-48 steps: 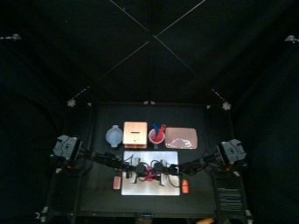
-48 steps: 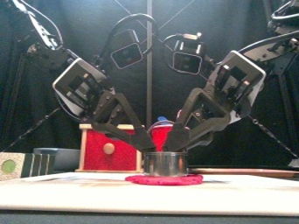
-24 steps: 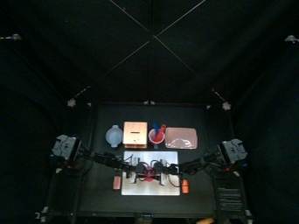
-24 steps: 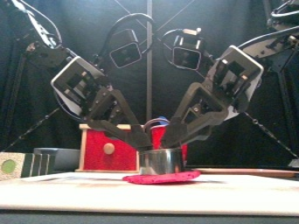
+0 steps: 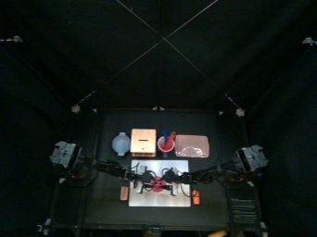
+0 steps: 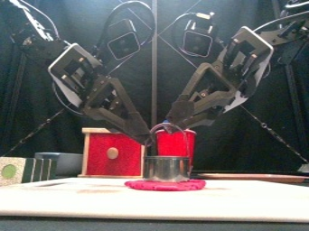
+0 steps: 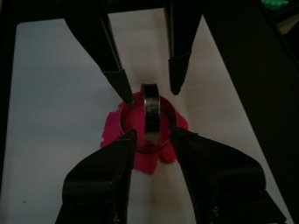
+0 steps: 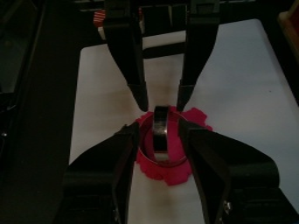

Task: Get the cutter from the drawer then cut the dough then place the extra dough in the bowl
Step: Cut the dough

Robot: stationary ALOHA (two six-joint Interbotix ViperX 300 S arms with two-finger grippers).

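Pushing the cutter point(image 6: 167, 168), just under both arms' open jaws, straight down evenly should cut the pink dough point(image 6: 167, 184) clean through.

Robot lab booth: black curtains point(image 5: 158, 46), small table point(image 5: 106, 125).

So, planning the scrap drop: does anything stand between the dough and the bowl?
Nothing loose lies between the dough and the bowl, which sits back-left of the board beside the wooden box. The cutter stands on the dough.
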